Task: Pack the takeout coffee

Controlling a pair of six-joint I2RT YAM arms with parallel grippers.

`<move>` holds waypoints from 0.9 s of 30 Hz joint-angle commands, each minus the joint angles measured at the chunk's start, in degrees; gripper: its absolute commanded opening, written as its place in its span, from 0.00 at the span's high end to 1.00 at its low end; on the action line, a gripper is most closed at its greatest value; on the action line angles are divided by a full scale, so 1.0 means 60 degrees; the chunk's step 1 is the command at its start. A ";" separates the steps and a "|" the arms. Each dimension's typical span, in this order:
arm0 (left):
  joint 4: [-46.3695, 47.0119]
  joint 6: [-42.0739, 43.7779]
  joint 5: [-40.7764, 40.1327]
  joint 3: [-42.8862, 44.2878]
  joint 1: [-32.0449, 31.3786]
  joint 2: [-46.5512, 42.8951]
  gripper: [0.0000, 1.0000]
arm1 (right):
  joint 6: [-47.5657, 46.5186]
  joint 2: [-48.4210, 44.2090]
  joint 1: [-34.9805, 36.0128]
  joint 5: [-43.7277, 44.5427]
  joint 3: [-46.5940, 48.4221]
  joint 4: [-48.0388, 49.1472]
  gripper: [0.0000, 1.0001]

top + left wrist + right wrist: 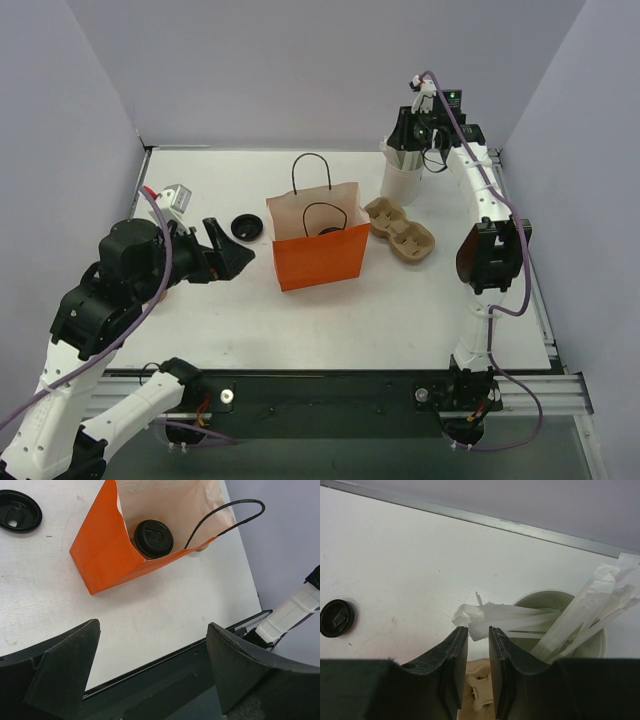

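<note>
The takeout coffee, a tan cup with a round black lid, stands upright inside the open orange bag; in the top view only its dark lid shows inside the bag. My left gripper is open and empty, high over the table just left of the bag; in its wrist view the gripper has its jaws wide apart. My right gripper is at the back right over a white cup. Its jaws are almost shut on the end of a paper-wrapped straw.
A loose black lid lies on the table left of the bag. A tan pulp cup carrier lies right of the bag. The white cup holds several wrapped straws. Grey walls close in the sides and back.
</note>
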 commanded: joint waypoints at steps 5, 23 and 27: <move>0.0325 0.0052 -0.0066 -0.0060 -0.0005 0.0057 0.03 | -0.0179 0.0303 0.0132 -0.0235 0.0190 0.0468 0.75; 0.0369 0.0257 -0.0037 -0.0060 -0.0005 0.0071 0.03 | -0.0326 -0.0735 0.0220 0.1302 -0.0425 0.0952 1.00; 0.0340 0.0301 -0.0022 -0.0104 -0.0005 0.0042 0.03 | -0.0326 -0.1058 0.0205 0.1698 -0.0557 0.0893 1.00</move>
